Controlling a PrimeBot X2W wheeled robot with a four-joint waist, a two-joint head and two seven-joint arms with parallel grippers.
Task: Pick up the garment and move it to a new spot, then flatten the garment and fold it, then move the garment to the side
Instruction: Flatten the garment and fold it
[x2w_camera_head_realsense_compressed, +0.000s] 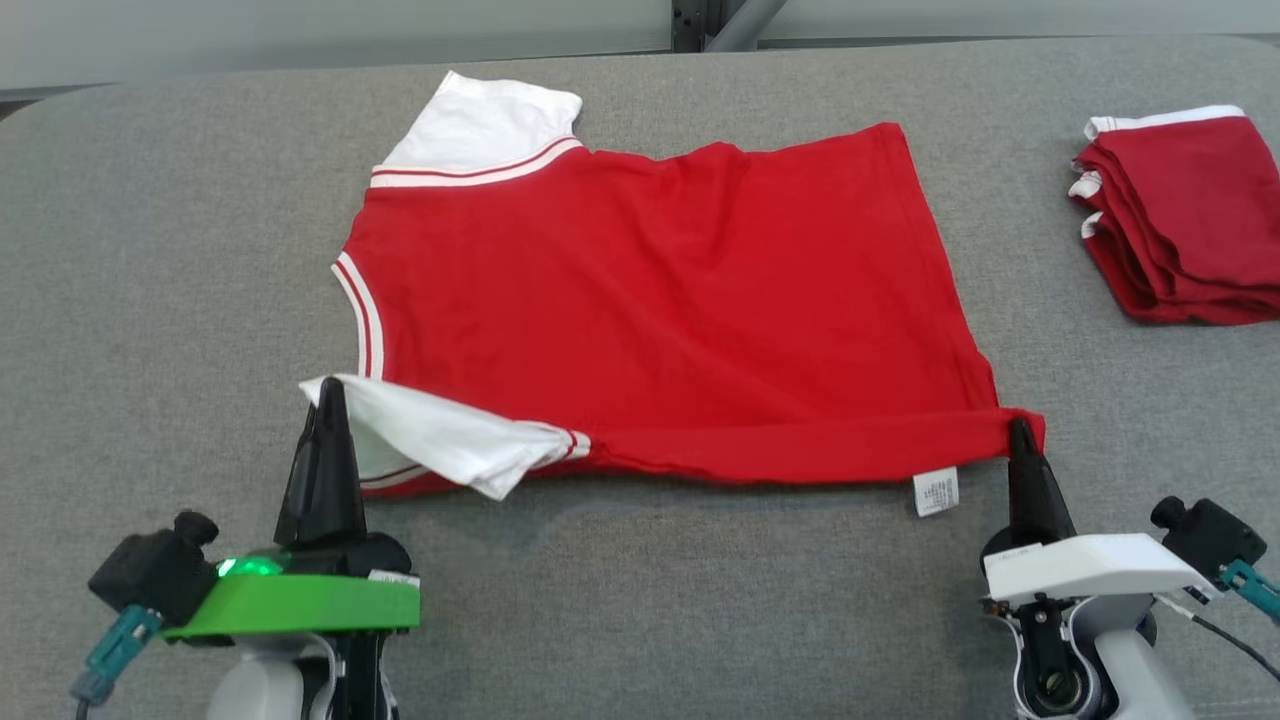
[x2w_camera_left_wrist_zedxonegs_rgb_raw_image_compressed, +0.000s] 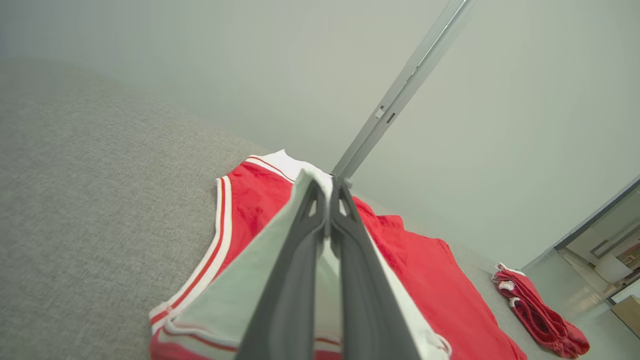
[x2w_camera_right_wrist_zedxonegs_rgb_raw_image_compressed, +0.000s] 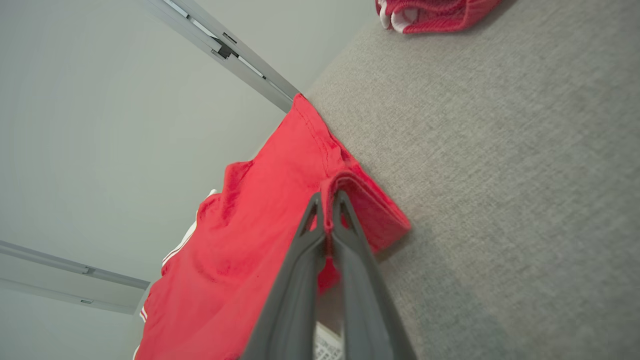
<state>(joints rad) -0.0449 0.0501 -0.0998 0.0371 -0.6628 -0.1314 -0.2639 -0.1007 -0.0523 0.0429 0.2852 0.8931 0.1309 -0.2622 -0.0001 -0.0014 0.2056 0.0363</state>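
Spread on the grey table (x2w_camera_head_realsense_compressed: 200, 250), the shirt (x2w_camera_head_realsense_compressed: 660, 300) is pinched at its near sleeve (x2w_camera_head_realsense_compressed: 440, 440) by the closed left gripper (x2w_camera_head_realsense_compressed: 330, 395) and at its hem corner (x2w_camera_head_realsense_compressed: 975, 435) by the closed right gripper (x2w_camera_head_realsense_compressed: 1020, 430), seemingly for folding it over.

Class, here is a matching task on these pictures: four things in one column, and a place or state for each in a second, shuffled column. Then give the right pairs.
1 left gripper
2 right gripper
3 care label
4 folded red pile

A far right of the grey surface
B shut on the white sleeve of the red shirt
C at the red shirt's near edge
D shut on the hem corner

Pairs: 1-B, 2-D, 3-C, 4-A
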